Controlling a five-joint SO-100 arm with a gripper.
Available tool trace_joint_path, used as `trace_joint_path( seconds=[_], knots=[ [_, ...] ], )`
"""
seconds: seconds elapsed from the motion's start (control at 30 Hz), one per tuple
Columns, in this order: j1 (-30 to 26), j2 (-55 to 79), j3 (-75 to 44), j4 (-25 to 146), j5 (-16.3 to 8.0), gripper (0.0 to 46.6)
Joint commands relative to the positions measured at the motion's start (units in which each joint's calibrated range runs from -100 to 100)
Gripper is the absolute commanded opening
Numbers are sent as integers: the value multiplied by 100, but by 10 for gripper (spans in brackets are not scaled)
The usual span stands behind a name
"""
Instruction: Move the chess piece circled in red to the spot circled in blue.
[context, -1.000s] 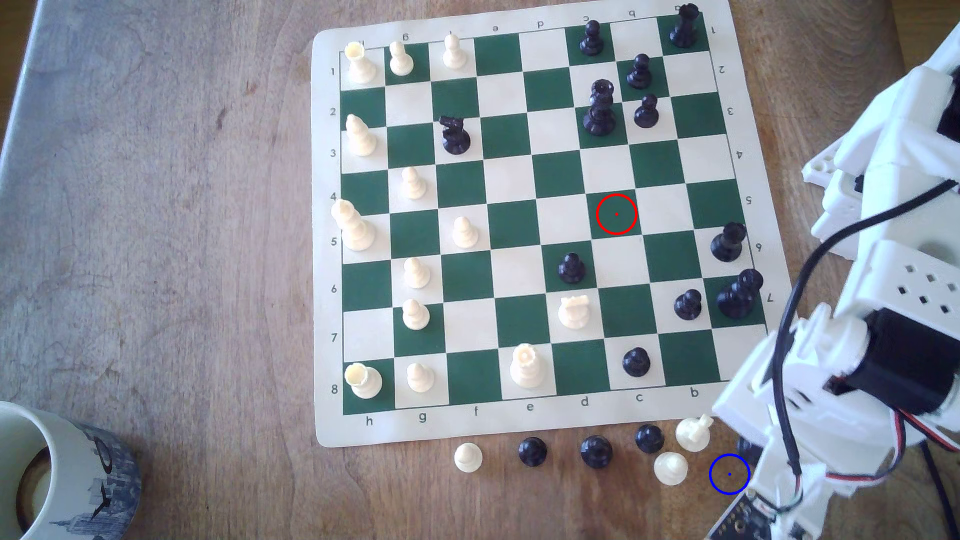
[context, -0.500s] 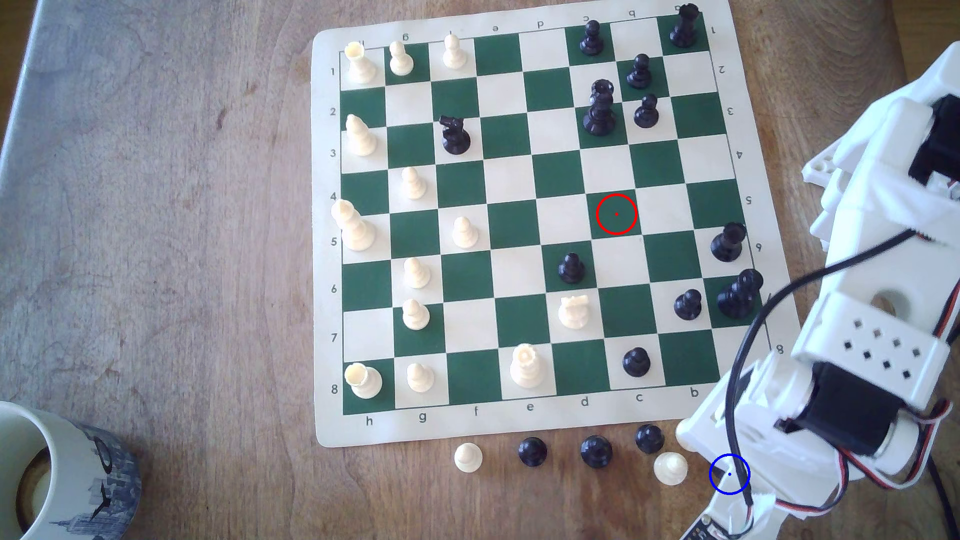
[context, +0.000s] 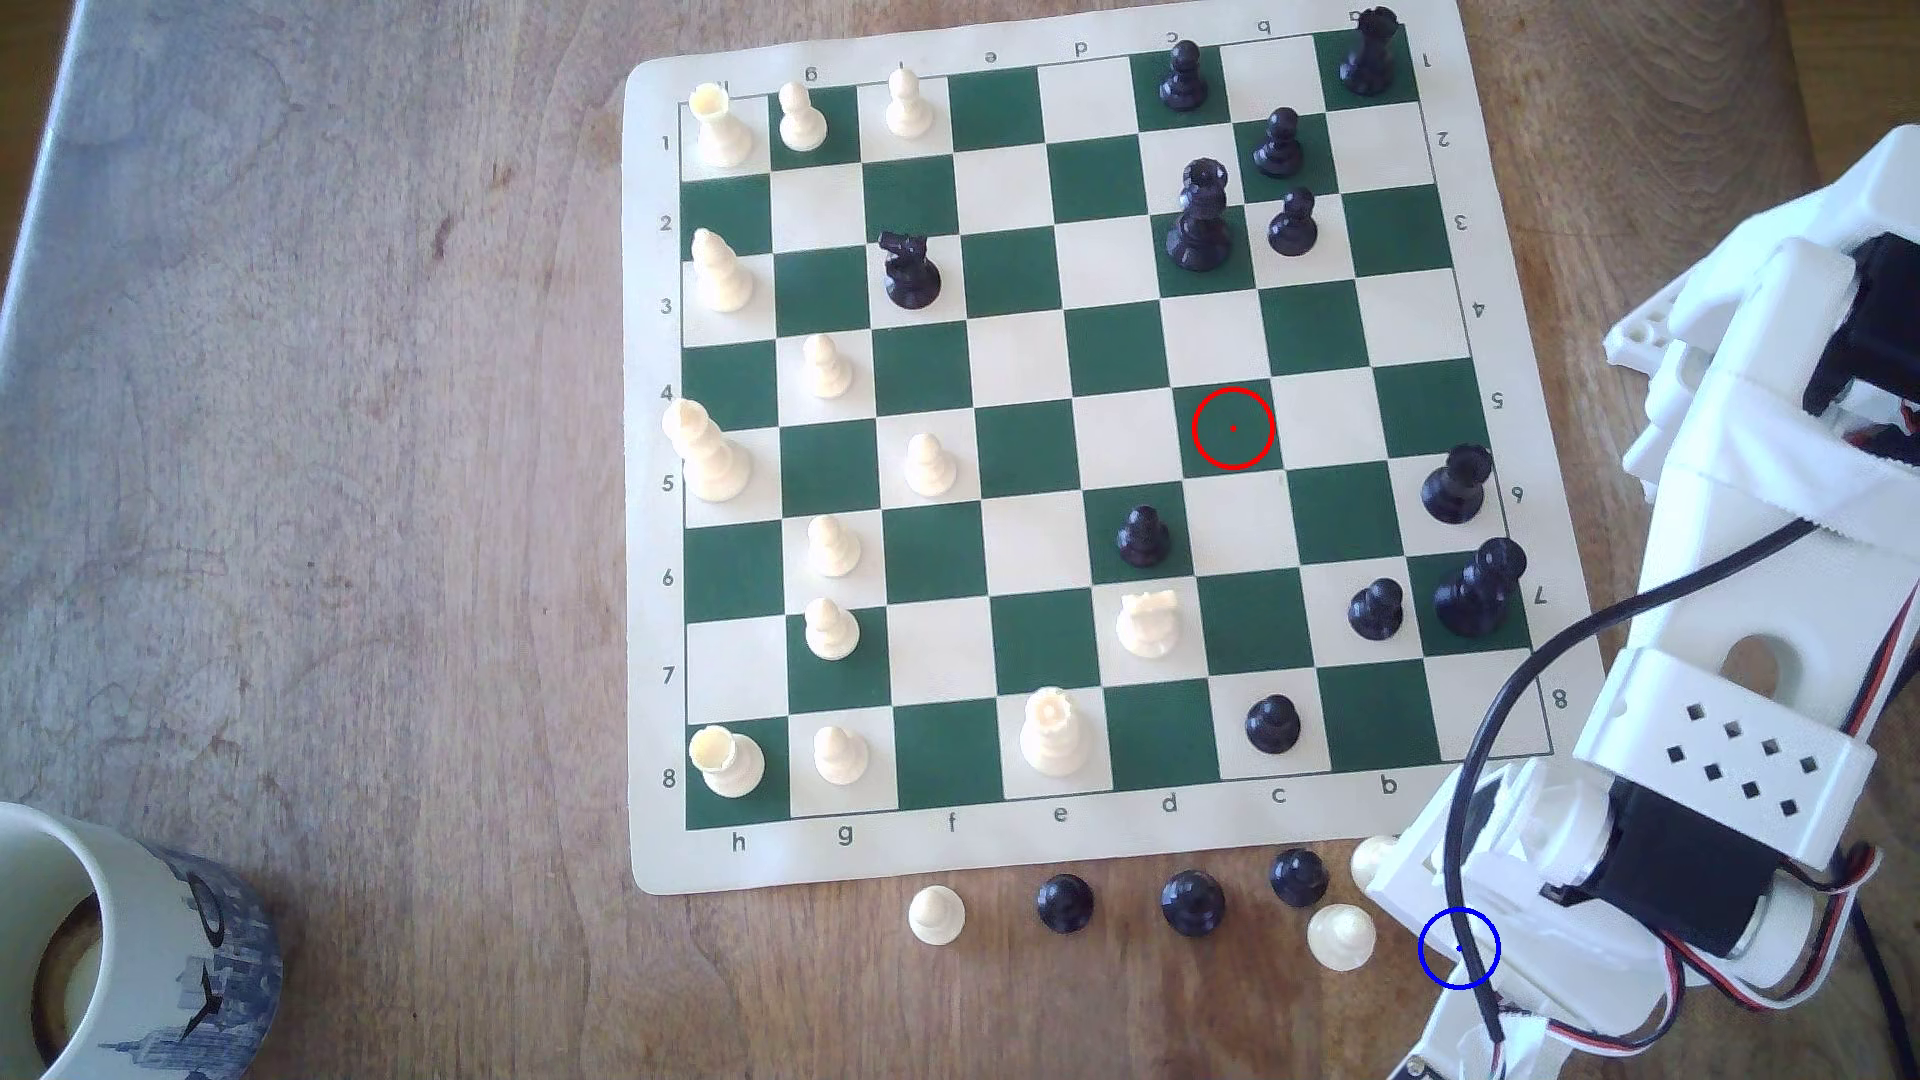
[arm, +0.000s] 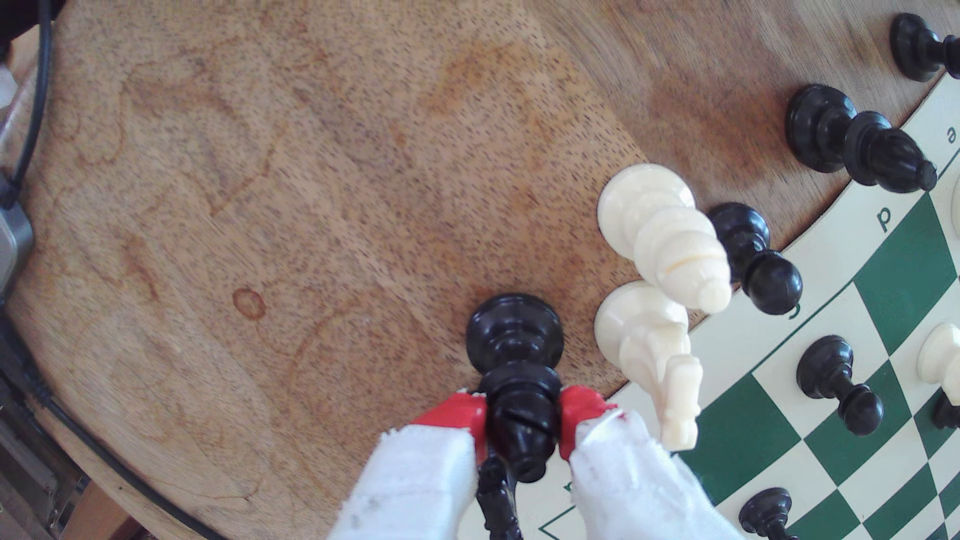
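Black chess piece (arm: 514, 374) is pinched at the head btwn the red-tipped gripper (arm: 522, 418) fingers, base on or just above bare wood off the board edge, beside two white pieces (arm: 660, 244). Blue-circled spot (context: 1459, 947) is overlapped by the arm in exterior view; red ring (context: 1233, 428) sits on an empty green sq.

I see a worn brown wooden table (context: 312, 467) carrying a green-and-cream chess mat (context: 1081, 841) upper right, and a printed mug (context: 135, 945) lower left.
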Motion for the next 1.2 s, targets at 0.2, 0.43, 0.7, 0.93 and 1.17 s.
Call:
trace_joint_path(
  seconds=[0.2, 0.43, 0.7, 0.93, 1.17],
  knots=[
    [-26, -2, -138, -70, -49, 33],
    [-42, 74, -229, -78, -78, 43],
    [-58, 74, -392, -111, -122, 42],
    [13, -70, -329, -111, -161, 139],
    [122, -554, -438, -111, -215, 177]
  ],
)
